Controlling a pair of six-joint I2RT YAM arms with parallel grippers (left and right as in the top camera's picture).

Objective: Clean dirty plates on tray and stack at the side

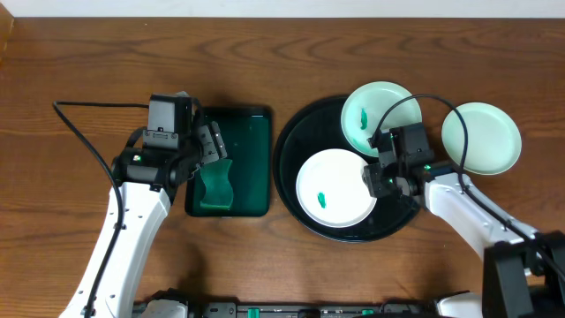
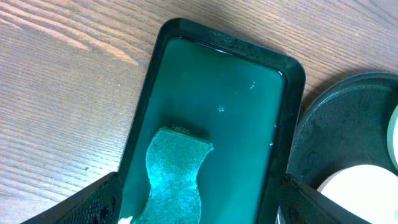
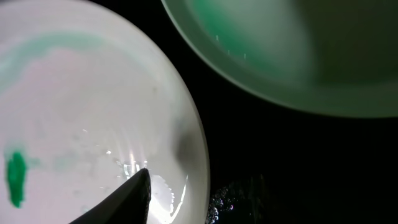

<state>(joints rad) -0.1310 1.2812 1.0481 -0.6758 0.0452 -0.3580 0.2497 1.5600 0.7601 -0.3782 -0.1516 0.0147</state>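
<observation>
A dark green rectangular tray (image 1: 247, 141) lay left of the round black tray (image 1: 287, 177), with a green sponge (image 1: 214, 187) in its near end. There were three plates. Two sat on the black tray: the near plate (image 1: 334, 190), marked by a small green smear (image 1: 322, 200), and the far plate (image 1: 375, 110), also smeared. A third plate (image 1: 481, 137) lay on the wooden table (image 1: 88, 53) just right of the black tray. The left gripper (image 2: 199, 180) hung over the sponge, fingers spread wide. The right gripper (image 1: 372, 179) sat low at the near plate's right rim with one finger (image 3: 130, 199) over it; its grip could not be told.
</observation>
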